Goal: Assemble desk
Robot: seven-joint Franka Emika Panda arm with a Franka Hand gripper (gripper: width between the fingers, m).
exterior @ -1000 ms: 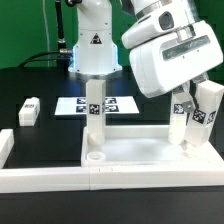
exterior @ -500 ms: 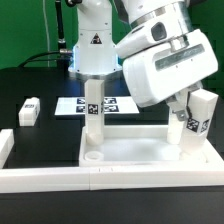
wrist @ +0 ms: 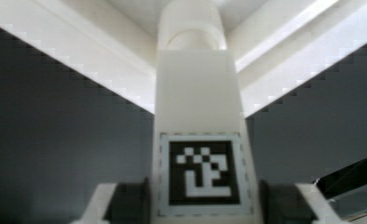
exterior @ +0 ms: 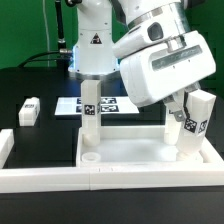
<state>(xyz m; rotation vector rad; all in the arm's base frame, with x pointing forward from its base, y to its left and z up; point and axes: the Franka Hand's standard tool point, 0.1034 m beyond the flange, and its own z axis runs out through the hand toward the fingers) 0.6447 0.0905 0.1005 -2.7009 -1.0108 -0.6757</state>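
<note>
Gripper: the two-finger gripper [exterior: 184,112] is closed narrowly on a white plastic block leg [exterior: 194,128]; in the wrist view a finger [wrist: 109,205] is seen on either side of it.
Held leg: its black-and-white square tag [wrist: 201,172] is turned towards the wrist camera. The leg is kept nearly upright, slightly tilted, with its lower end at the exterior view's right end of the panel. Whether it is seated cannot be told.
Tabletop: the wide white rectangular rimmed plastic panel [exterior: 140,152] is laid flat on the black table [exterior: 45,135], near the front.
Standing leg: a second tagged white leg [exterior: 91,112] is stood upright at the panel's far left corner.
Loose leg: a third white leg [exterior: 28,110] is laid on the table, well apart on the exterior view's left.
Marker board: the marker board [exterior: 68,105] is seen just beyond the panel.
Rail: a long white L-shaped rail [exterior: 40,178] is set along the near edge.
</note>
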